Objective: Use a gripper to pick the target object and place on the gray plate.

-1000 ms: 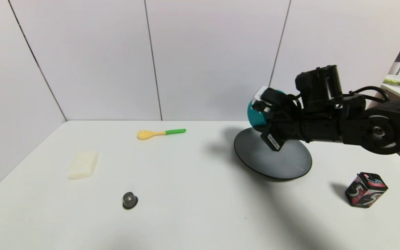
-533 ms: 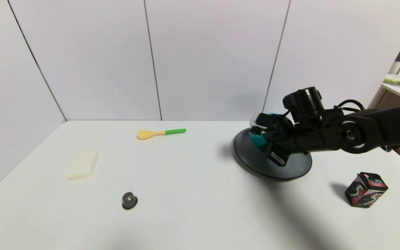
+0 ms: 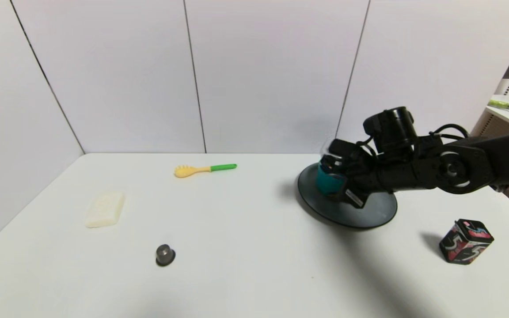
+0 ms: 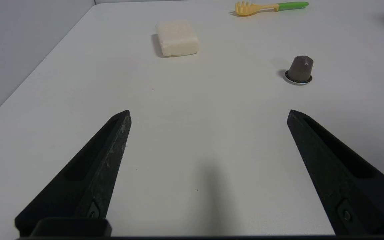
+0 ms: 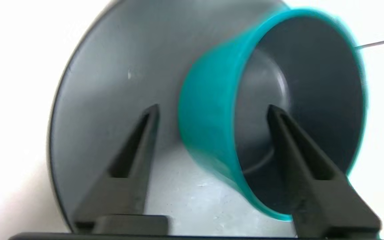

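Note:
The teal saucepan (image 3: 328,182) sits on the left part of the gray plate (image 3: 369,207), at the table's right back. My right gripper (image 3: 333,171) is low over the plate, right at the pan. In the right wrist view the gripper (image 5: 212,110) is open and straddles the wall of the saucepan (image 5: 208,110): one finger is inside the dark bowl, the other stands outside, apart from the wall, over the plate (image 5: 112,66). The pan looks tilted and its handle is hidden. My left gripper (image 4: 208,113) is open and empty over bare table.
A black patterned tin box (image 3: 465,241) stands at the front right. A yellow fork-spoon with a green handle (image 3: 205,169), a cream block (image 3: 105,209) and a small dark capsule (image 3: 165,255) lie on the left half of the white table.
My right arm has come down from above the plate and brought the saucepan onto it. The pan now rests on the plate's left part and the jaws stand apart from it.

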You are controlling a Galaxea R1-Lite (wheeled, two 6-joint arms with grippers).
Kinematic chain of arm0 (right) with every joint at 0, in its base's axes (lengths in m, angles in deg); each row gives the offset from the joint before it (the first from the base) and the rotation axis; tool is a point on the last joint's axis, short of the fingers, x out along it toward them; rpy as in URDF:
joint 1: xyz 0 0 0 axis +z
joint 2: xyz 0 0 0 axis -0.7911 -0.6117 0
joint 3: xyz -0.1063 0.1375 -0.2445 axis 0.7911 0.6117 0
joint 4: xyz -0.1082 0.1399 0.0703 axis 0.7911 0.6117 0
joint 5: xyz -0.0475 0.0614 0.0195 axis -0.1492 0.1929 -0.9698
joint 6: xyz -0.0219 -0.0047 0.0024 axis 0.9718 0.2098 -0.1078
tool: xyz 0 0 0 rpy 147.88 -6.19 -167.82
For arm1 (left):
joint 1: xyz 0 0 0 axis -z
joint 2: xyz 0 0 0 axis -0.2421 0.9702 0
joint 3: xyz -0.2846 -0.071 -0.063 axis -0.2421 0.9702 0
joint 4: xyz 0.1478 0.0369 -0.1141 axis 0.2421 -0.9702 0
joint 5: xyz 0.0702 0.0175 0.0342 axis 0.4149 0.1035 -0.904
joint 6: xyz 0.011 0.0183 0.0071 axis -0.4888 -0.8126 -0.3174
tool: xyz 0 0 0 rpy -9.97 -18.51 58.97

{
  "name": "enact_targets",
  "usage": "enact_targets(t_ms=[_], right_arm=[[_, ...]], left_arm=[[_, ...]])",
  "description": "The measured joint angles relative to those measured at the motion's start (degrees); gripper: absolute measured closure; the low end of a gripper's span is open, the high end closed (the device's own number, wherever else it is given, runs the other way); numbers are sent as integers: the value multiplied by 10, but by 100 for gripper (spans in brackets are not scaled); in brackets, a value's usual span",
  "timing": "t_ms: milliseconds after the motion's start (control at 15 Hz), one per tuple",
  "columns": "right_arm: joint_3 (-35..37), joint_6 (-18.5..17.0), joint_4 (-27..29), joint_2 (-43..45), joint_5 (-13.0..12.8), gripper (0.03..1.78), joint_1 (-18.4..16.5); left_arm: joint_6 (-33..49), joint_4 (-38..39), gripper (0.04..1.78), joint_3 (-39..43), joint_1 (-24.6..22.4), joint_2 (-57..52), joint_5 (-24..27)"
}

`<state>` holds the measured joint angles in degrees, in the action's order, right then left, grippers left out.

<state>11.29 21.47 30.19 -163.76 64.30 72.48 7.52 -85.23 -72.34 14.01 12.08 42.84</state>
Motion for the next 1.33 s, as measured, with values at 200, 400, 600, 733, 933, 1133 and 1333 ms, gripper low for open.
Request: enact_targets(t_ms=[200, 400, 600, 733, 933, 1133, 1333], right_arm=[[-8, -55, 3, 63, 2, 44, 0], [7, -118, 29, 181, 4, 34, 2], [66, -185, 39, 317, 5, 26, 2], [134, -213, 41, 409, 5, 23, -22], [270, -235, 45, 546, 1, 19, -86], [411, -251, 45, 680, 2, 16, -133], [531, -278, 46, 815, 20, 14, -160]], left_arm=[[0, 0, 13, 0, 0, 0, 0], [0, 0, 13, 0, 0, 0, 0], [0, 0, 13, 0, 0, 0, 0], [0, 0, 13, 0, 0, 0, 0], [0, 0, 13, 0, 0, 0, 0], [0, 0, 13, 0, 0, 0, 0], [0, 0, 13, 0, 0, 0, 0]])
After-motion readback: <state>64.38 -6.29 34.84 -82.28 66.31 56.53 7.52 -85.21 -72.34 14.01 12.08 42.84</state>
